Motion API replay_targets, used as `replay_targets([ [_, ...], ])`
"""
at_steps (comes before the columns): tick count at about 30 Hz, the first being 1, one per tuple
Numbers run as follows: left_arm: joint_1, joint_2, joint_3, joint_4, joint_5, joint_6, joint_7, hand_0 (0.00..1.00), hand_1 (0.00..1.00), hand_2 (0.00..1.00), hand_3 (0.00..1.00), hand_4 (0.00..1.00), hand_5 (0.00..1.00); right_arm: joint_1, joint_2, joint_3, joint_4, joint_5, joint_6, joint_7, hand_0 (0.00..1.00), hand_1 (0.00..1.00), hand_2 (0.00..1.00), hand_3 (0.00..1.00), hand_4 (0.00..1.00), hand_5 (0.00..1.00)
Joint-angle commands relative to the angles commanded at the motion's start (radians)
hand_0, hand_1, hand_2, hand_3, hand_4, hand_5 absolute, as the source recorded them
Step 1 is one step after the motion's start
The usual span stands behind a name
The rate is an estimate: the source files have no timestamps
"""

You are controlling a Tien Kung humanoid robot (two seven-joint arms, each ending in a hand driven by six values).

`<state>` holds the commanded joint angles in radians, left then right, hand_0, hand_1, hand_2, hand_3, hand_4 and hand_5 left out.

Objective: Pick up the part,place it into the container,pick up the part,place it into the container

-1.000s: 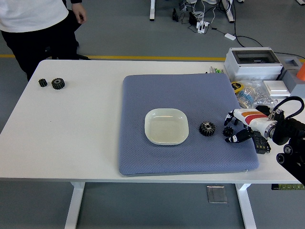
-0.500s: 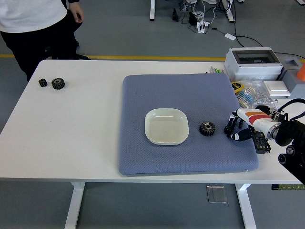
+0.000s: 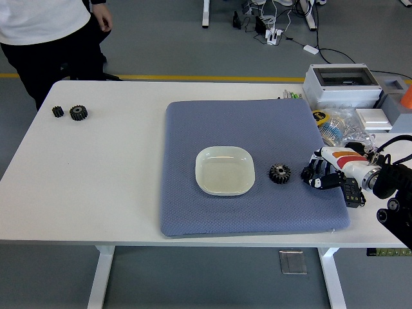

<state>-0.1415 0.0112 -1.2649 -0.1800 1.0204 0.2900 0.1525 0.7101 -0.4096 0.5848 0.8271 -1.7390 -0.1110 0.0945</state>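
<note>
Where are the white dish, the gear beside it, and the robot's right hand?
white dish [image 3: 224, 187]: head view, near rim.
gear [image 3: 279, 172]: head view, its center.
right hand [image 3: 320, 174]: head view, middle of the hand, at the mat's right edge.

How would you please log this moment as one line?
right hand: closing on small gear | large gear: on mat, beside dish | dish: empty | left hand: out of view

This is a robotics lab or test workshop. Left of the robot's black-fingered right hand a blue-grey padded mat covers a white height-adjustable table. Beyond the hand stand a grey plastic enclosure box and bagged small components. Farther back, cables and a white power strip lie on a grey floor crossed by yellow marking tape.
</note>
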Motion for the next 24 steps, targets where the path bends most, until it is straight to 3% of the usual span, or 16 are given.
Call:
replay_targets([
  [18,0.009,0.003,0.005,0.0,0.005,-0.002,0.005,0.618,0.59,0.65,0.559,0.65,0.574,-0.002,-0.004,0.013,0.032,-0.007,-0.007,0.007,0.126,0.349,0.469,0.482,0.677,0.36],
  [24,0.005,0.003,0.011,0.0,-0.002,-0.003,0.003,0.619,0.589,0.651,0.559,0.65,0.574,-0.001,-0.011,0.046,0.071,-0.017,-0.012,0.001,0.125,0.348,0.469,0.483,0.676,0.361],
])
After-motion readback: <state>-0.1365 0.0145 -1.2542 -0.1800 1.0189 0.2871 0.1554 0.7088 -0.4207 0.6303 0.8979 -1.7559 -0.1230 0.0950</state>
